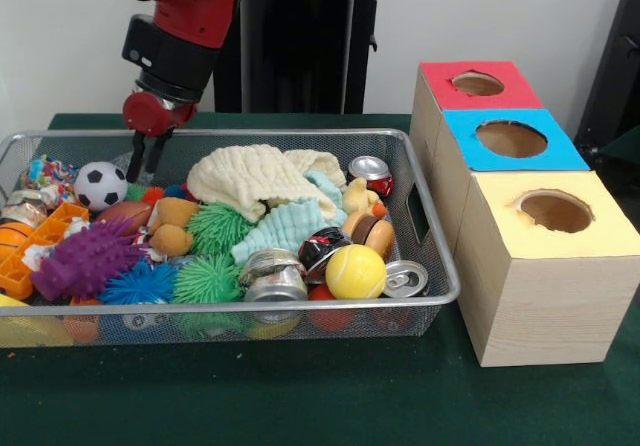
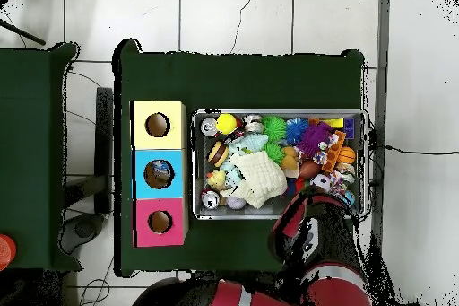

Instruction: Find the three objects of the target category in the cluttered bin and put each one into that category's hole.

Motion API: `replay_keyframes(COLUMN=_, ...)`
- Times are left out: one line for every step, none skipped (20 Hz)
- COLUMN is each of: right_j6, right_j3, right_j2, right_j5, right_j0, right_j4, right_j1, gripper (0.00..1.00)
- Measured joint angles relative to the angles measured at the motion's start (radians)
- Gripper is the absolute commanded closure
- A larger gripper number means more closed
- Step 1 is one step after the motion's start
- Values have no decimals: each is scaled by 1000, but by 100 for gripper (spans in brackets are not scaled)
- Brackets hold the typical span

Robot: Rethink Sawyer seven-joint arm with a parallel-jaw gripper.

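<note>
The wire-mesh bin sits left of the boxes and is full of toys; in the overhead view it lies right of them. A clear, wrinkly piece of plastic film lies at the bin's left end, beside the orange tray. My gripper points down at the bin's far left part, just right of the soccer ball. In the overhead view the arm hides it. The blue-topped box's hole is the middle one. From above something pale and shiny shows inside it.
The red-topped hole is behind the blue one and the yellow-topped hole is in front. A cream cloth, spiky green balls, a purple spiky toy, silver cans and a yellow ball crowd the bin.
</note>
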Motion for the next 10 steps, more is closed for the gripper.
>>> replay_keyframes(right_j6=0, right_j3=0, right_j2=-1, right_j5=0, right_j0=1, right_j4=3, right_j1=0, gripper=0)
replay_keyframes(right_j6=0, right_j3=0, right_j2=-2, right_j5=0, right_j0=2, right_j4=6, right_j1=0, gripper=0)
replay_keyframes(right_j6=0, right_j3=0, right_j2=-3, right_j5=0, right_j0=2, right_j4=9, right_j1=0, gripper=0)
replay_keyframes(right_j6=0, right_j3=0, right_j2=-4, right_j5=0, right_j0=3, right_j4=15, right_j1=0, gripper=0)
replay_keyframes(right_j6=0, right_j3=0, right_j2=-5, right_j5=0, right_j0=3, right_j4=18, right_j1=0, gripper=0)
replay_keyframes(right_j6=0, right_j3=0, right_j2=-5, right_j5=0, right_j0=4, right_j4=20, right_j1=0, gripper=0)
replay_keyframes(right_j6=0, right_j3=0, right_j2=-6, right_j5=0, right_j0=4, right_j4=23, right_j1=0, gripper=0)
replay_keyframes(right_j6=0, right_j3=0, right_j2=-6, right_j5=1, right_j0=4, right_j4=27, right_j1=0, gripper=0)
replay_keyframes(right_j6=0, right_j3=0, right_j2=-6, right_j5=1, right_j0=5, right_j4=34, right_j1=1, gripper=0)
replay_keyframes(right_j6=0, right_j3=0, right_j2=-5, right_j5=0, right_j0=5, right_j4=39, right_j1=2, gripper=0)
